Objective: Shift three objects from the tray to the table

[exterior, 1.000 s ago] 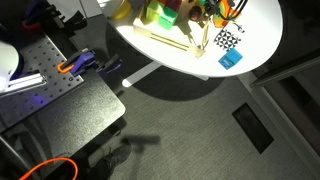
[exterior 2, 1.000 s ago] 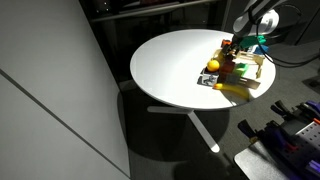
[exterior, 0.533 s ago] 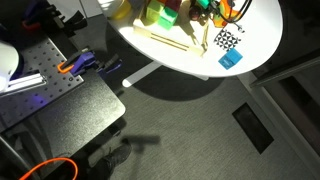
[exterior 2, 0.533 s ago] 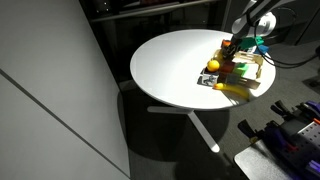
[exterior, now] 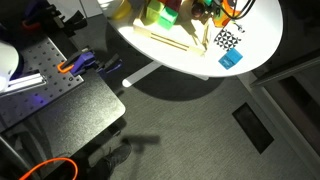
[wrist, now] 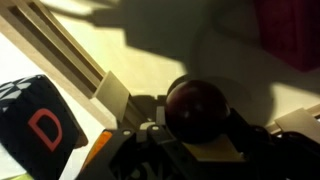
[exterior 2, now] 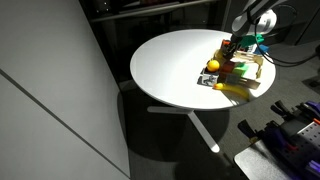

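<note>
Tray point(exterior 2: 262, 76) of pale wood lies at the right edge of the round white table point(exterior 2: 170, 65), in the upper right of that exterior view, crowded with small bright toys. A yellow ball point(exterior 2: 213, 66) sits at its left end and a long yellow piece point(exterior 2: 235, 90) lies along its lower side. Seen from above in an exterior view, a checkered piece point(exterior: 227, 41) and a blue cube point(exterior: 231, 59) lie on the table just beside the tray's right end. A green piece point(exterior: 160, 14) stands inside the tray, near the top edge of the frame. A dark perforated bench point(exterior: 50, 95) fills the left of that frame, well apart from the table.

In the wrist view, the tray's raised rim crosses the upper left, and a black block with a red letter D point(wrist: 35, 125) sits just outside it, at lower left.

The tool point(exterior 2: 238, 45) hangs over the tray's upper part. Its jaws are about half closed around a dark red round piece point(wrist: 195, 105), low in the middle of the wrist view, inside the tray.
</note>
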Action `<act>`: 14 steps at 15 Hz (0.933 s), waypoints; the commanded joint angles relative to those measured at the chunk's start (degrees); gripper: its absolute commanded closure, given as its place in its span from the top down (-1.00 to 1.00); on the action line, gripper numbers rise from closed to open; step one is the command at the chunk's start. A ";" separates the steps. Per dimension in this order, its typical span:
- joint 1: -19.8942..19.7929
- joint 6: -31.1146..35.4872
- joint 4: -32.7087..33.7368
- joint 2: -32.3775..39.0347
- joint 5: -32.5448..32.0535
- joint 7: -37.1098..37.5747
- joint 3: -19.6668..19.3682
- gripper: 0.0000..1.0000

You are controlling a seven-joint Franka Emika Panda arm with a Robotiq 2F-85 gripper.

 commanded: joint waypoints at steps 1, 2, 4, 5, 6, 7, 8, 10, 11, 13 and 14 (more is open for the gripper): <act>0.03 -1.53 -1.00 -3.27 0.94 0.22 0.46 -0.28; 0.18 -1.50 -1.37 -4.05 1.13 0.51 0.55 -0.28; 0.46 -1.57 -2.22 -5.54 1.42 1.03 0.81 -0.28; 0.72 -1.70 -2.83 -6.45 1.63 1.45 0.87 -0.28; 0.96 -2.06 -3.56 -7.42 1.89 1.78 0.98 -0.28; 1.25 -2.44 -4.41 -8.51 2.22 2.08 1.08 -0.28; 1.62 -3.21 -5.46 -9.82 2.64 2.43 1.13 -0.28; 2.44 -4.84 -7.65 -12.48 3.45 3.20 1.07 -0.28; 3.14 -5.95 -8.91 -14.04 3.83 3.98 0.67 -0.28; 4.45 -7.90 -11.65 -17.09 4.13 5.65 -0.08 -0.28; 5.06 -8.67 -13.22 -18.72 4.10 6.50 -0.41 -0.28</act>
